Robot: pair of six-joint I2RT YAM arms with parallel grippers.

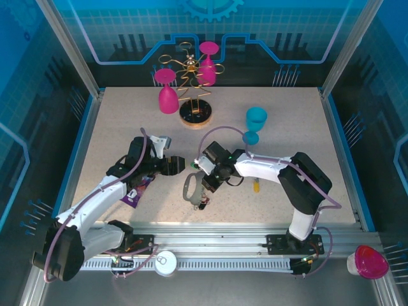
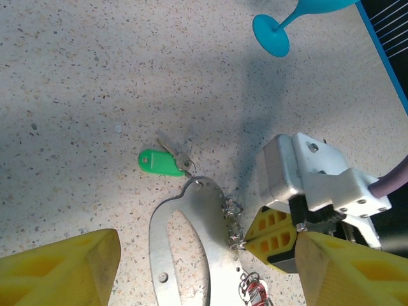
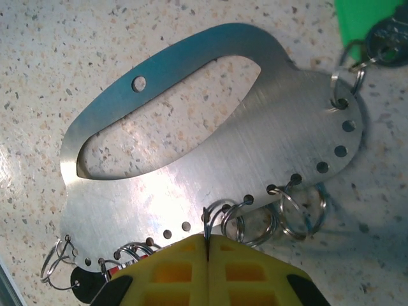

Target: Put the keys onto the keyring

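Observation:
The keyring (image 1: pixel 190 188), a grey metal oval plate (image 3: pixel 210 146) with a green tag (image 2: pixel 159 162) and small rings along one edge, lies flat on the table. My right gripper (image 3: pixel 207 241) is shut on one small ring (image 3: pixel 220 213) at that edge, and its yellow fingers (image 2: pixel 274 236) show beside the plate (image 2: pixel 191 236). A red key (image 2: pixel 258 294) hangs on a ring at the plate's near end (image 1: pixel 203 203). A yellow-orange key (image 1: pixel 256 186) lies on the table beside the right arm. My left gripper (image 2: pixel 204 274) hovers open to the left of the plate.
A purple packet (image 1: pixel 137 191) lies under the left arm. A blue cup (image 1: pixel 256 121) stands behind the right arm, its foot (image 2: pixel 271 35) in the left wrist view. At the back, a wire rack (image 1: pixel 194 111) holds two pink cups.

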